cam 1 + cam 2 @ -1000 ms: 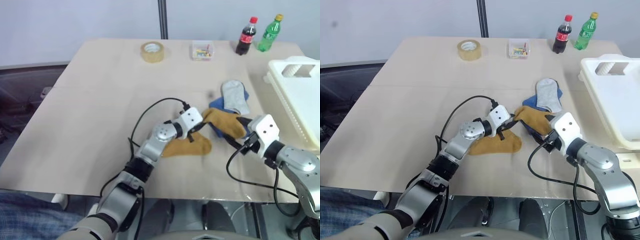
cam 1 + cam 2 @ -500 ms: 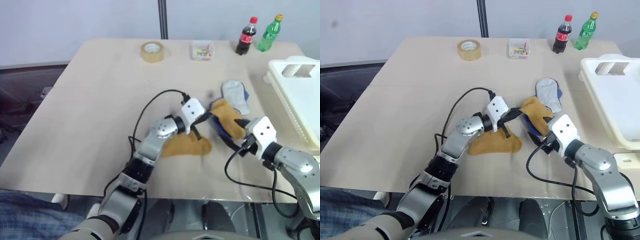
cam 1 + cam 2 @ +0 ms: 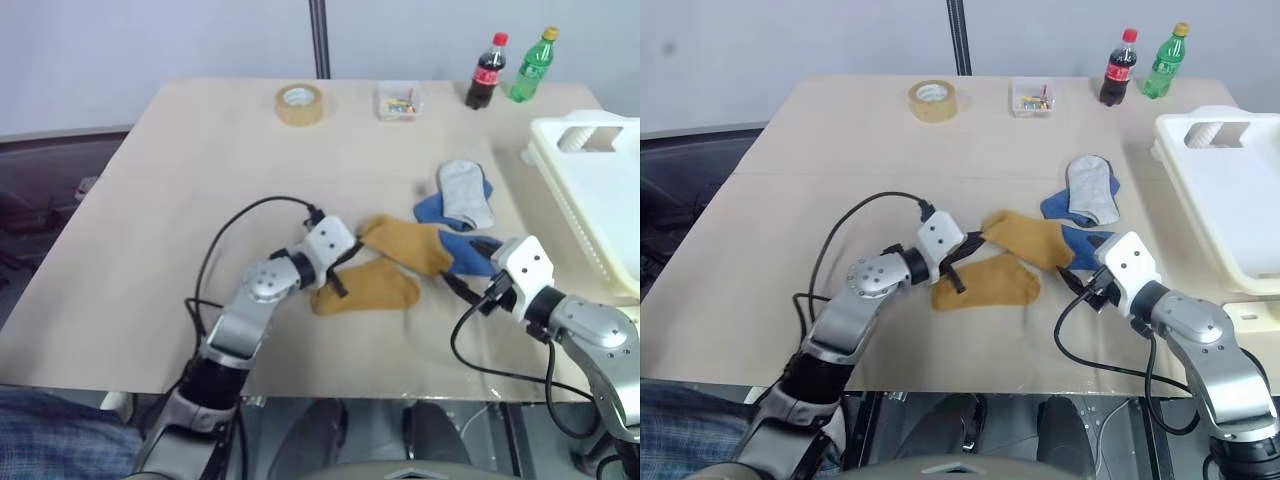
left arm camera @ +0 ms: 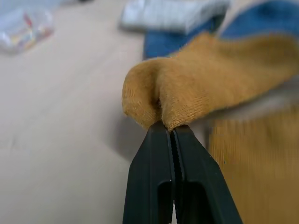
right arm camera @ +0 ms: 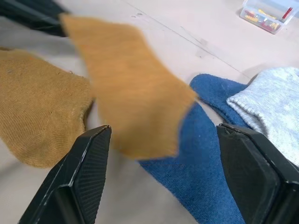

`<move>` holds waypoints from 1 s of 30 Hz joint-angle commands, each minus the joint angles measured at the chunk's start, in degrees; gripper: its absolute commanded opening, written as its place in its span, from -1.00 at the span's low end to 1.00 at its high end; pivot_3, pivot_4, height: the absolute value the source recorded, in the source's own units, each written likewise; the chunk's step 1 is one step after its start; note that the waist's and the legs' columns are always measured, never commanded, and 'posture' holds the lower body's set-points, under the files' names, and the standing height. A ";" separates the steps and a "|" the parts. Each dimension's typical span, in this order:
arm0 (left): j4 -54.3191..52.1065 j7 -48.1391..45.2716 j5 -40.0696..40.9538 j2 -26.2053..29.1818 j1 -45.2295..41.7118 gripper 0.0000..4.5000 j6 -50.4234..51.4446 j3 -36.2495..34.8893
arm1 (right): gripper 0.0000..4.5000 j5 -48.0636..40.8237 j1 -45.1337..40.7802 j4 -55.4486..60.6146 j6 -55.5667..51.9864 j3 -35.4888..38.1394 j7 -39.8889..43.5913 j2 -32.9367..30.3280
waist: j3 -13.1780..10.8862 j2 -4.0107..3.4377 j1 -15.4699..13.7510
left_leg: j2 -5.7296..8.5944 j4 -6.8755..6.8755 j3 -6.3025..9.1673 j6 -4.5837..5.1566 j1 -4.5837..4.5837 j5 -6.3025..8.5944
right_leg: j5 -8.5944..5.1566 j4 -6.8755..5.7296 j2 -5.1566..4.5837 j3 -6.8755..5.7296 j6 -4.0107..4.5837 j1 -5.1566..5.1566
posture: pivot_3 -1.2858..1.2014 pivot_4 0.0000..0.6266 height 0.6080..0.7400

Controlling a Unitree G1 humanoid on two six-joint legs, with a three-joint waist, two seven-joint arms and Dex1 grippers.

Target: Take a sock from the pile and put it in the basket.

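The left gripper (image 4: 172, 128) has its two black fingers pressed together on a fold at the edge of a mustard-yellow knit sock (image 3: 405, 243), which stretches from the pinch back toward the rest of the pile (image 3: 455, 215). The grip takes only a thin lip of fabric, so I judge the likeliest failure is the sock slipping free partway through the carry, or its trailing end dragging the blue sock (image 3: 450, 250) beneath it along the table.

The right gripper (image 5: 163, 140) stands wide apart with nothing between its fingers, low over the blue sock and the held sock's loose end. Should it close there, it could catch both layers at once. A second mustard-yellow sock (image 3: 365, 290) lies flat just beside the held one, on the near side of the pile, and a light grey sock (image 3: 467, 193) rests on a second blue one at the pile's far side.

The large white plastic laundry basket (image 3: 590, 200) with ribbed sides sits well apart from the pile on the robot's right, beyond the right arm. The left arm would have to cross that arm to reach it, and a collision or a handover fumble looks possible.

The basket is cut off by the picture's edge, so its inside cannot be fully checked. How much blue sock lies under the yellow is hidden.
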State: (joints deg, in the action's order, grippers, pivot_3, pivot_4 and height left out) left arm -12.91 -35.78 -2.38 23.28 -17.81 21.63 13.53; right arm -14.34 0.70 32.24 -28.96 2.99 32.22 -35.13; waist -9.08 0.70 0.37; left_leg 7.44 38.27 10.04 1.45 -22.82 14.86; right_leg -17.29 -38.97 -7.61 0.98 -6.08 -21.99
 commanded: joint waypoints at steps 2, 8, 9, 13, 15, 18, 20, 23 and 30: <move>-4.59 2.80 0.32 -0.07 1.61 -0.97 1.75 -2.99 | 0.67 0.47 -1.47 -0.42 1.55 -1.19 0.60 0.23 | 0.00 0.00 -0.08 | 0.00 0.00 0.00 0.00 0.00 0.00 | 0.00 0.01 0.00 0.00 0.00 0.00 | 0.03 -0.52 1.00; -4.98 5.50 -1.38 0.73 3.42 -0.97 2.60 -3.78 | 0.67 0.34 -3.71 -1.90 -0.02 -3.71 0.56 1.24 | 0.00 0.00 -0.05 | 0.00 -0.01 0.01 0.00 0.00 0.00 | 0.00 0.01 -0.01 -0.01 0.00 0.00 | 0.03 -0.52 1.00; -5.55 5.12 -1.66 1.34 4.34 -0.97 2.39 -3.35 | 0.67 0.41 -4.24 -2.29 -0.43 -4.25 0.45 1.55 | 0.00 0.00 0.06 | 0.00 -0.01 0.00 0.00 0.00 0.00 | 0.00 0.01 -0.01 -0.01 0.00 0.00 | 0.03 -0.52 1.00; -7.07 4.50 -1.47 2.67 7.06 -0.97 2.94 -3.16 | 0.67 0.93 -6.44 -4.12 -2.07 -5.68 -0.70 2.86 | 0.00 -0.01 0.22 | 0.00 -0.06 0.00 0.00 0.00 0.00 | 0.00 0.03 -0.01 0.01 0.00 -0.02 | 0.03 -0.52 1.00; -7.12 4.46 -1.44 3.10 7.91 -0.97 2.99 -3.07 | 0.67 1.28 -7.98 -5.27 -3.29 -7.17 -1.03 3.83 | 0.00 -0.01 0.19 | -0.01 -0.05 0.00 0.00 0.00 0.00 | 0.00 0.02 -0.01 0.01 0.01 -0.01 | 0.03 -0.52 1.00; -7.16 4.29 -1.25 3.47 8.66 -0.97 2.99 -3.05 | 0.67 1.45 -9.95 -6.31 -4.30 -9.23 -0.93 5.23 | 0.01 -0.02 0.23 | -0.01 -0.05 0.00 0.00 0.03 0.00 | 0.01 0.01 0.00 0.00 0.01 -0.01 | 0.03 -0.52 1.00; -7.34 5.19 -0.70 2.82 8.80 -0.87 3.47 -3.79 | 0.67 1.36 -11.54 -7.44 -5.53 -10.11 -1.18 6.32 | 0.01 -0.02 0.28 | -0.02 -0.06 0.00 0.00 0.03 0.00 | 0.00 0.01 0.00 0.01 0.01 -0.01 | 0.03 -0.52 1.00; -7.14 6.02 -0.76 2.56 8.87 -0.42 3.42 -3.99 | 0.67 2.06 -14.16 -10.30 -6.97 -11.24 -1.85 7.69 | 0.00 -0.02 0.28 | -0.02 -0.07 -0.01 0.00 0.02 0.00 | 0.01 0.03 -0.01 0.02 0.01 -0.01 | 0.03 -0.52 1.00; -6.38 8.29 -2.32 2.06 9.24 0.98 2.85 -3.26 | 0.67 0.90 -18.31 -14.92 -9.32 -10.59 -1.77 10.42 | 0.01 -0.03 0.19 | -0.01 -0.07 0.00 0.00 0.02 0.00 | 0.01 0.03 -0.02 0.02 0.02 -0.06 | 0.03 -0.52 1.00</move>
State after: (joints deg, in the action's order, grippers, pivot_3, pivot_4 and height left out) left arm -17.89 -27.25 -4.00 25.24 -8.96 24.83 9.40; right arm -13.35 -16.66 16.75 -38.38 -8.22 29.85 -24.17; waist -9.07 0.67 0.56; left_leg 7.44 38.19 10.03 1.45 -22.80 14.87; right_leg -17.28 -38.94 -7.63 0.99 -6.06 -22.05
